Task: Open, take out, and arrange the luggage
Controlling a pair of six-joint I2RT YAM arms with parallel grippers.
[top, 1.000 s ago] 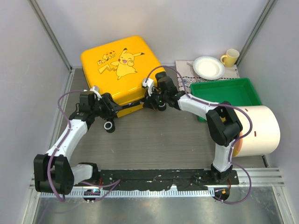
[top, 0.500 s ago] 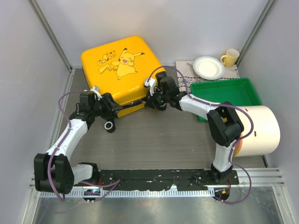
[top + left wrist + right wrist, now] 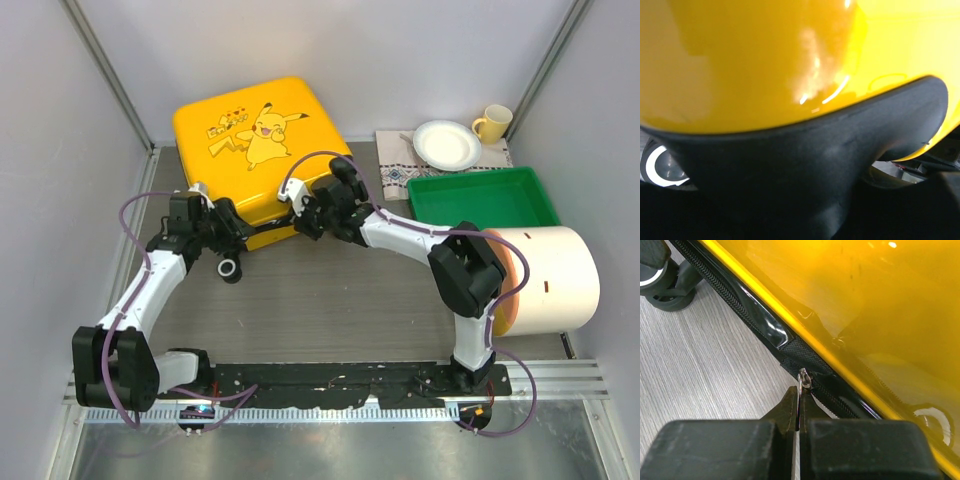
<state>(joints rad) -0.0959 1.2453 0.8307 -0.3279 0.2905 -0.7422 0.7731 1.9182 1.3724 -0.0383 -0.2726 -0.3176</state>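
The yellow luggage (image 3: 250,130) with its cartoon print lies flat at the back left of the table, its lid still down. My left gripper (image 3: 220,232) clamps its near left corner, just above a small wheel (image 3: 232,268). In the left wrist view the glossy yellow shell (image 3: 765,55) fills the frame, and one black finger (image 3: 790,170) lies against it. My right gripper (image 3: 303,215) is at the luggage's front edge. Its fingers are shut on the metal zipper pull (image 3: 802,382) of the black zipper (image 3: 755,320), and the teeth behind the slider are parted.
A green tray (image 3: 480,195) sits right of the luggage, and a large cream cylinder (image 3: 550,280) lies in front of it. On a cloth at the back right are a white plate (image 3: 447,145) and a yellow cup (image 3: 493,122). Walls close in on the left, right and back.
My right gripper has slid left along the luggage's front edge, taking the zipper pull with it. The left gripper has hardly moved.
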